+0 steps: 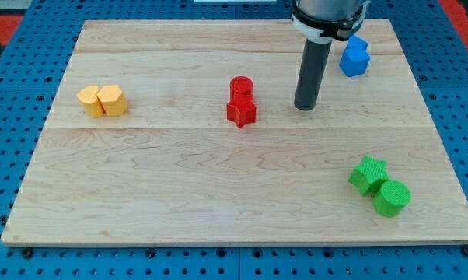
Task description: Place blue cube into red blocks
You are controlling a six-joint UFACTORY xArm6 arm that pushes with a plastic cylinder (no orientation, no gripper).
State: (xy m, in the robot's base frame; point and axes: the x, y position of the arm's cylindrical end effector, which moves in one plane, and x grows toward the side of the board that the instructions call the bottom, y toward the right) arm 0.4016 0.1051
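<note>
A blue cube sits near the view's top right of the wooden board. Two red blocks stand together near the board's middle: a red cylinder above a red star, touching. My tip rests on the board between them, to the right of the red star and below-left of the blue cube, touching neither.
Two yellow blocks sit side by side at the view's left. A green star and a green cylinder touch at the view's lower right. A blue pegboard surrounds the board.
</note>
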